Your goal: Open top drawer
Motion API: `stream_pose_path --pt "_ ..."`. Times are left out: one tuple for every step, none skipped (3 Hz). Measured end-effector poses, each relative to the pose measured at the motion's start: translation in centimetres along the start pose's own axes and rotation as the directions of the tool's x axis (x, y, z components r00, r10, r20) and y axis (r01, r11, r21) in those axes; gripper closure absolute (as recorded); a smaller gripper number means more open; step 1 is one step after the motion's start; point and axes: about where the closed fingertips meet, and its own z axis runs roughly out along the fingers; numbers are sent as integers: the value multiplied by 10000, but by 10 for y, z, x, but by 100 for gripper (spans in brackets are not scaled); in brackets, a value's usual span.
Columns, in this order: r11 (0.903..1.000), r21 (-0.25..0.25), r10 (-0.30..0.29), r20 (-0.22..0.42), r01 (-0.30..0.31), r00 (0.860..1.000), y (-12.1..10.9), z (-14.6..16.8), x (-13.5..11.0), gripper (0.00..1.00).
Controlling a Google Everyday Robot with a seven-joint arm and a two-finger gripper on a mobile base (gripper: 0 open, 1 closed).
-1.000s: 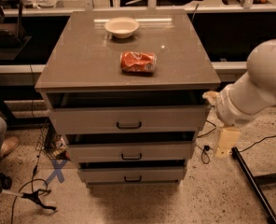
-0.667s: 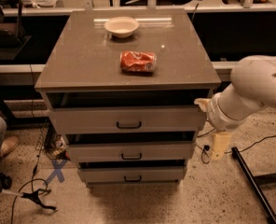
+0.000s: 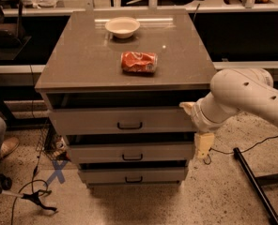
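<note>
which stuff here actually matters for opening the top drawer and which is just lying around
For the job:
- top drawer
- handle at the middle of its front
- gripper, by the drawer's right end, well off the handle

Just lying about:
- bowl and red can on the cabinet top
- middle drawer
- bottom drawer
</note>
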Motion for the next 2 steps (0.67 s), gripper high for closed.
stream_pose_path --pt "10000 14 -27 23 27 10000 -8 7 0 0" --pt "10000 85 12 -33 -11 10000 -31 21 2 0"
